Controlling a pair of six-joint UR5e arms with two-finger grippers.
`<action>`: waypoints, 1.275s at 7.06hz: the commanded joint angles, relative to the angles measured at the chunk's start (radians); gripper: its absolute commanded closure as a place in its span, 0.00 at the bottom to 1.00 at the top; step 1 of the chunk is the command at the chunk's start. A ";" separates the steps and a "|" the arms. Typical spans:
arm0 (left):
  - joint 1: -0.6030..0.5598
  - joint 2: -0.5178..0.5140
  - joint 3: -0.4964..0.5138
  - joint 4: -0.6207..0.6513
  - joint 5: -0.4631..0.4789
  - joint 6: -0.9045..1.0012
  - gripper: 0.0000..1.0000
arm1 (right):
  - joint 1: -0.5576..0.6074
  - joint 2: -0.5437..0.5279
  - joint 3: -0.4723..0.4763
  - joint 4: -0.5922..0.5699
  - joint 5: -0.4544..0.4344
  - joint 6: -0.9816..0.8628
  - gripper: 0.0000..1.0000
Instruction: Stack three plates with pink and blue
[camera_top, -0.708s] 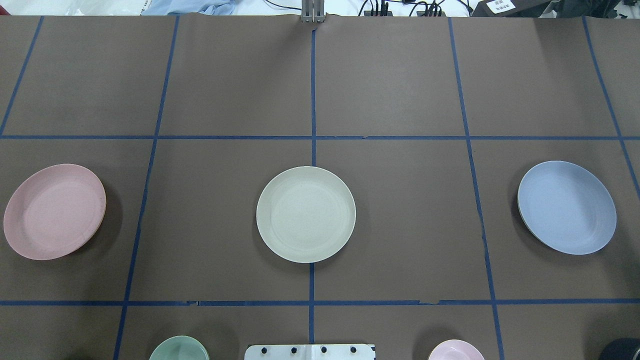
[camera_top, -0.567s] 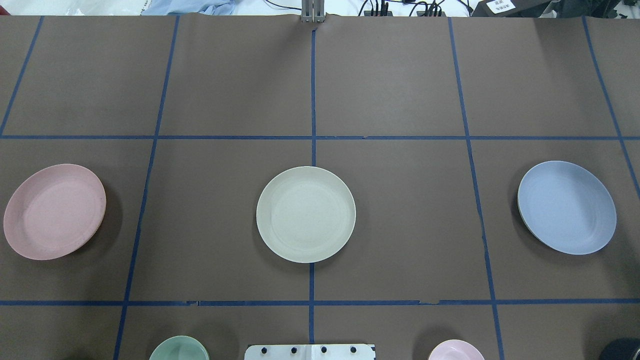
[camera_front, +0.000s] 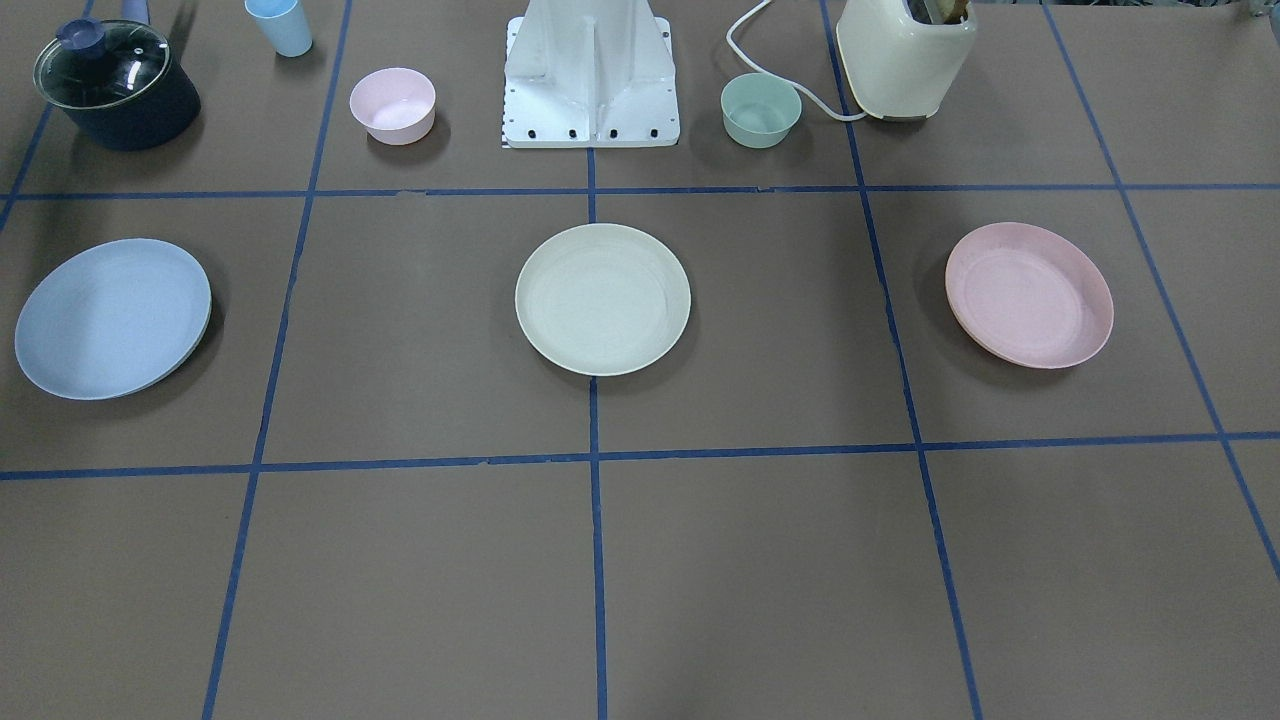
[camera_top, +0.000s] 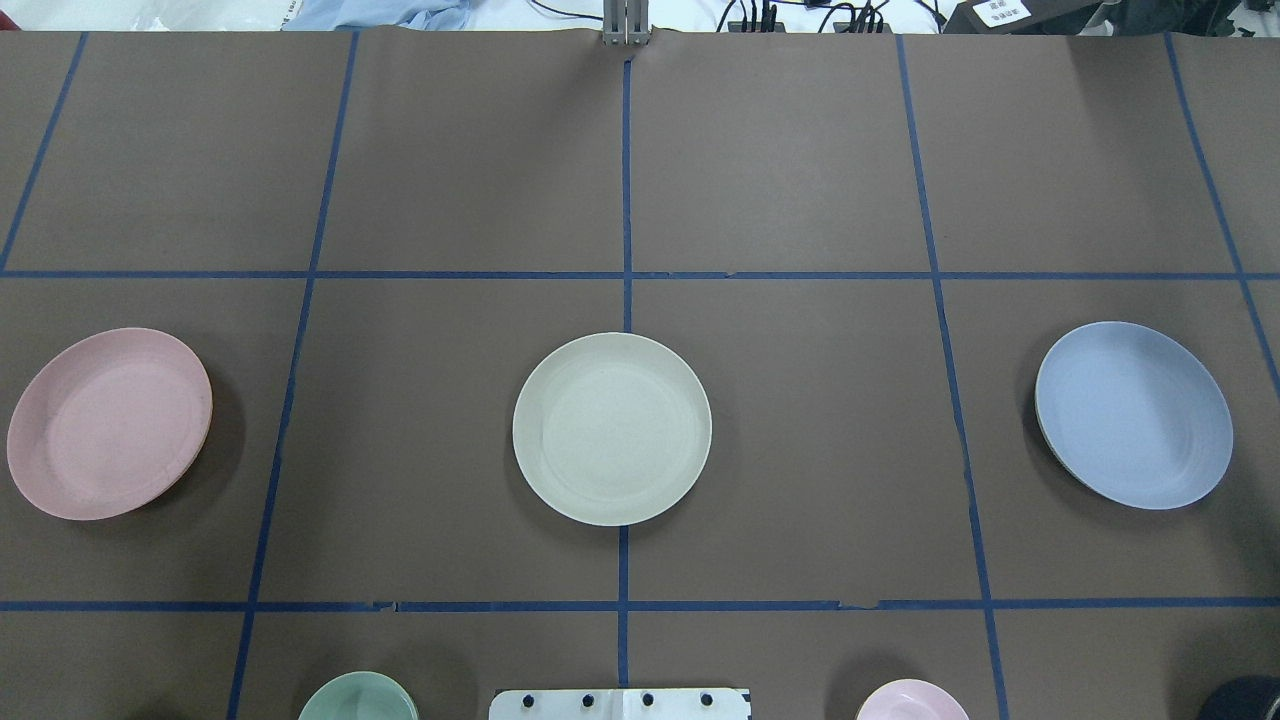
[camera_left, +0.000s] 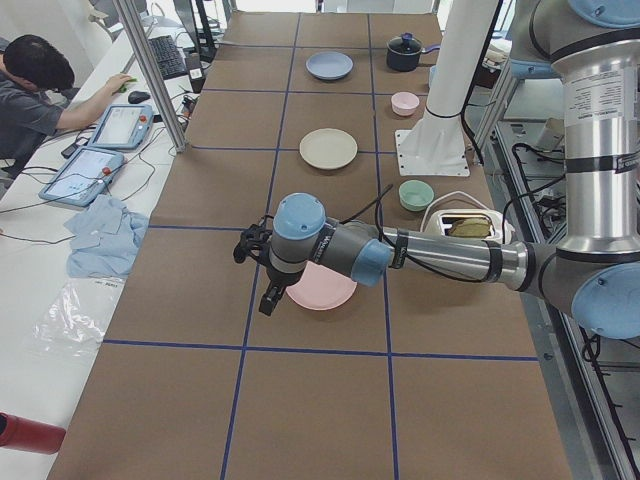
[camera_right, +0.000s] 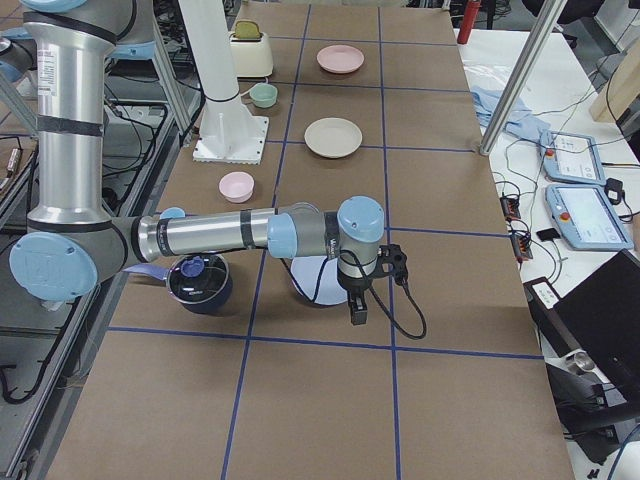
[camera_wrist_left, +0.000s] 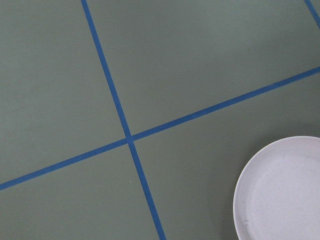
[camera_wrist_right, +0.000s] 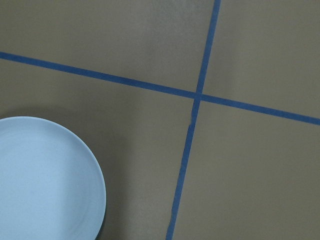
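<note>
Overhead exterior view: cream plate (camera_top: 611, 428) sits mid-tabletop (camera_top: 800, 180) on a blue tape line. Pink plate (camera_top: 108, 423) lies well apart from it on the robot's left and blue plate (camera_top: 1133, 414) well apart on the robot's right; all 3 flat, unstacked, in one row. Beside robot base (camera_front: 591, 75): green bowl (camera_front: 761, 109) on the left side, pink bowl (camera_front: 392, 104) on the right. Farther out from cream plate are a toaster (camera_front: 905, 55) past the green bowl, and a lidded pot (camera_front: 118, 85) and blue cup (camera_front: 279, 25) past the pink bowl. Left gripper (camera_left: 268, 300) hangs above the tabletop near the pink plate's rim, right gripper (camera_right: 357, 310) near the blue plate's rim, both on the operators' side. Side views only, so can't tell whether either is wide or narrow.
</note>
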 joint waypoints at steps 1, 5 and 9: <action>0.002 -0.095 -0.044 -0.090 0.005 -0.056 0.00 | 0.000 -0.001 0.003 0.121 0.003 0.004 0.00; 0.050 -0.020 -0.004 -0.457 -0.006 -0.212 0.00 | -0.050 -0.004 0.004 0.263 0.015 0.226 0.00; 0.306 0.107 0.171 -0.784 0.150 -0.552 0.00 | -0.077 -0.014 0.004 0.291 0.017 0.246 0.00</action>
